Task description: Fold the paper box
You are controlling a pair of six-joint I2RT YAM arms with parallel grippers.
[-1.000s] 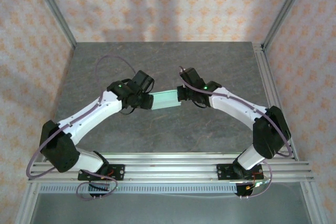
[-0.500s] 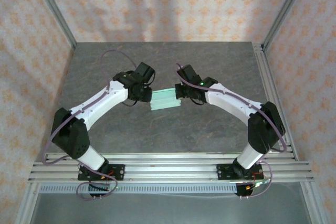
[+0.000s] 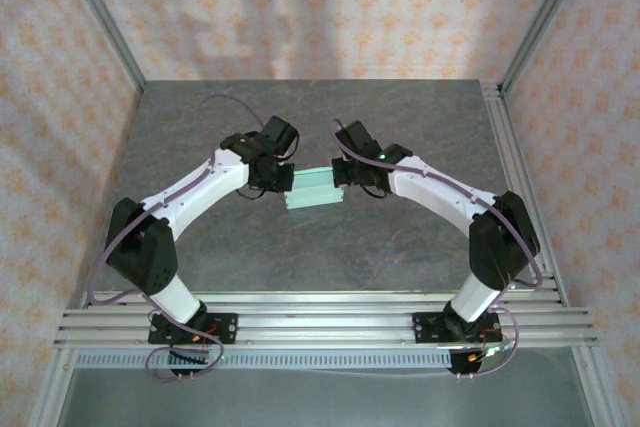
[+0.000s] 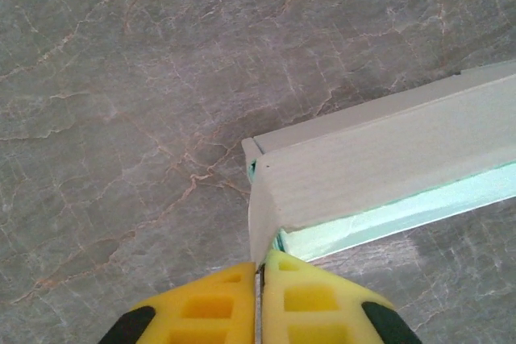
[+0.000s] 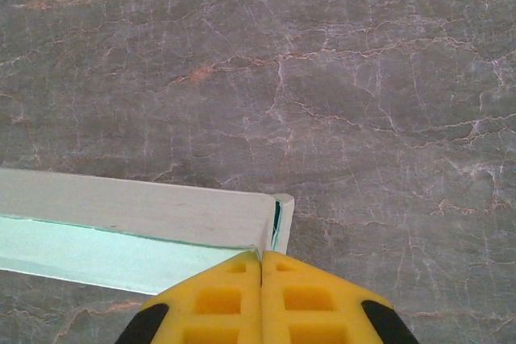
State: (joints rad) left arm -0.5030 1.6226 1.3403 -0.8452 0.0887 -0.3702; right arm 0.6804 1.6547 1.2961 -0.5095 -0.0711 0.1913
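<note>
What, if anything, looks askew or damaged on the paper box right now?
Nothing torn or crushed. The paper box is pinched at each end by the left gripper and right gripper. Each end shows a thin gap at its corner, so the end flaps look not quite seated.

Grey stone-veined tabletop [image 3: 320, 247] at centre; pale wallpaper [image 3: 300, 7] with orange floral motif at 9, 12 and 3 o'clock; aluminium posts [image 3: 102, 17] rising at 11 and 1 o'clock; aluminium rails [image 3: 320, 312] across 6 o'clock; soft shadows on back wall.
</note>
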